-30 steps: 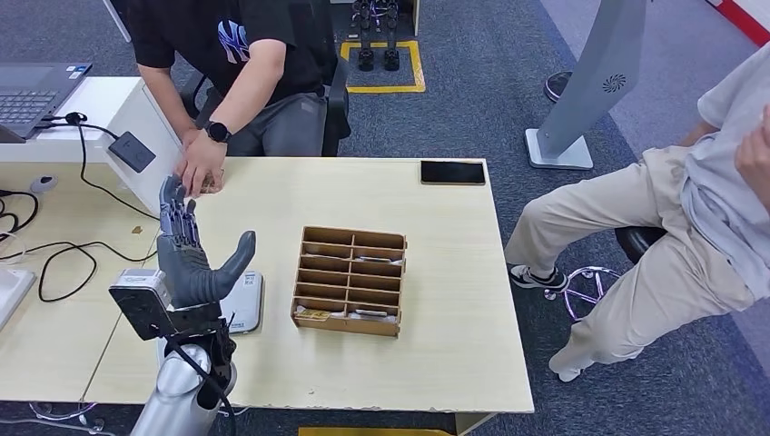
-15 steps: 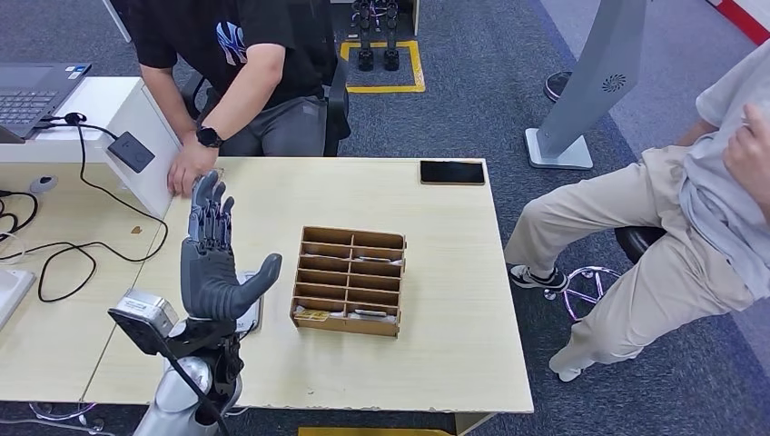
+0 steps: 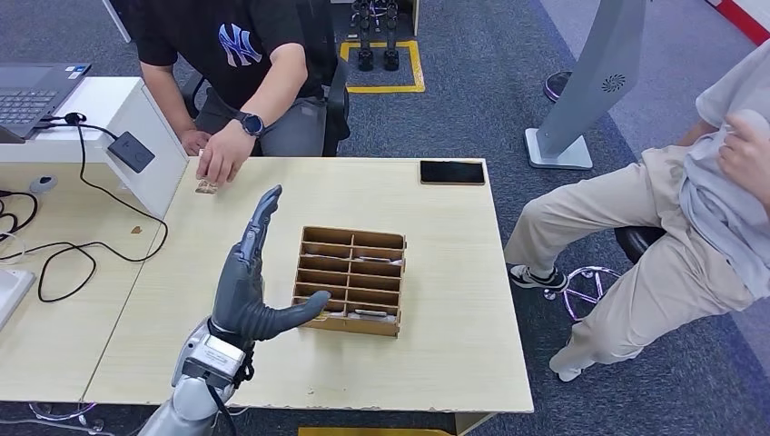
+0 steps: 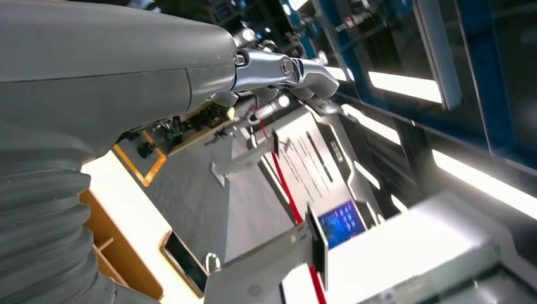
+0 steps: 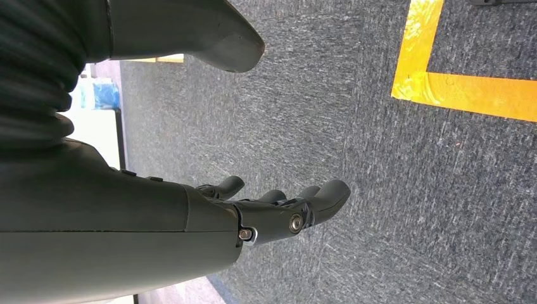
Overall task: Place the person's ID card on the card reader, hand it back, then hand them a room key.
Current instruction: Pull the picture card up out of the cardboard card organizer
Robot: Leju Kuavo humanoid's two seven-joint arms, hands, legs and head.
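Observation:
My left hand (image 3: 257, 277) is raised above the table's near left, open and empty. Its fingers point away from me and its thumb reaches toward the wooden tray (image 3: 350, 280). The left wrist view shows the same left hand (image 4: 272, 69) with fingers stretched out and nothing in them. A person in a black shirt sits across the table, and their hand (image 3: 221, 159) rests fingertips on a small card (image 3: 207, 187) lying at the far left edge. The tray's near row holds a few cards (image 3: 356, 314). My right hand (image 5: 278, 209) hangs over grey carpet, empty, fingers loosely bent.
A black phone (image 3: 452, 172) lies at the table's far right edge. A white side desk with a laptop (image 3: 32, 91) and black cables (image 3: 82, 245) stands to the left. A second person (image 3: 690, 218) sits close to the table's right side.
My left hand swung right and turned edge-on, now standing beside the wooden tray and covering the white device. The person's hand shifted right and now touches a card on the table.

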